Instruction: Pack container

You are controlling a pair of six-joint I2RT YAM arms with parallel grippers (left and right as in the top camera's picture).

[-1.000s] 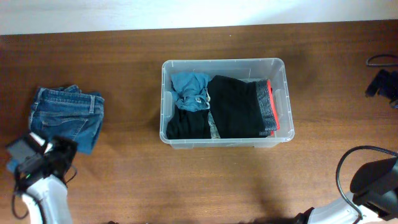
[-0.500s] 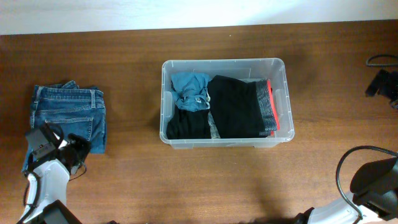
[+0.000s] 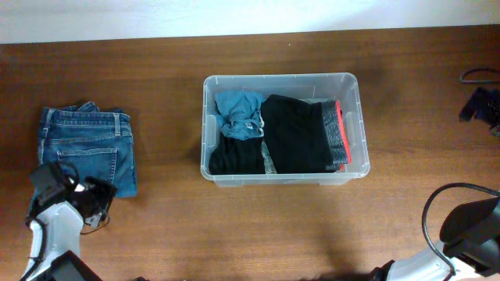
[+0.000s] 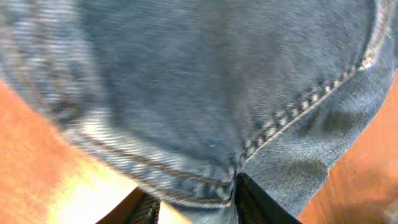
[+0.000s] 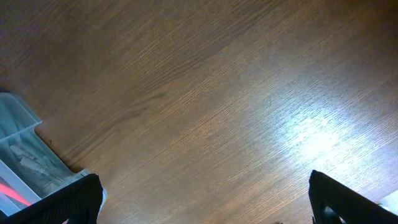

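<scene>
The container (image 3: 281,77) sits mid-table, long side across, already carrying black garments (image 3: 293,136), a crumpled blue piece (image 3: 238,109) in its far-left corner and a grey-and-red waistband (image 3: 336,133) at the right end. Not much floor is showing in there. Well apart to the left lie the folded jeans (image 3: 86,148), flat on the table (image 3: 234,226), and that looks like the next item in.

The left gripper (image 3: 100,192) is right at their near edge. Its wrist view is mostly denim, with the hem lying between two dark fingertips (image 4: 255,199) that stand a little apart. Whether they are pinching the cloth or loose around it, I cannot tell.

To do this well, I'd say bite deep past the hem so every folded layer comes along, then lift high enough to clear the rim and lay the bundle flat on the black pile. The right gripper (image 5: 208,202) hangs wide apart and empty over bare wood near the container's corner — free to steady the bin.
</scene>
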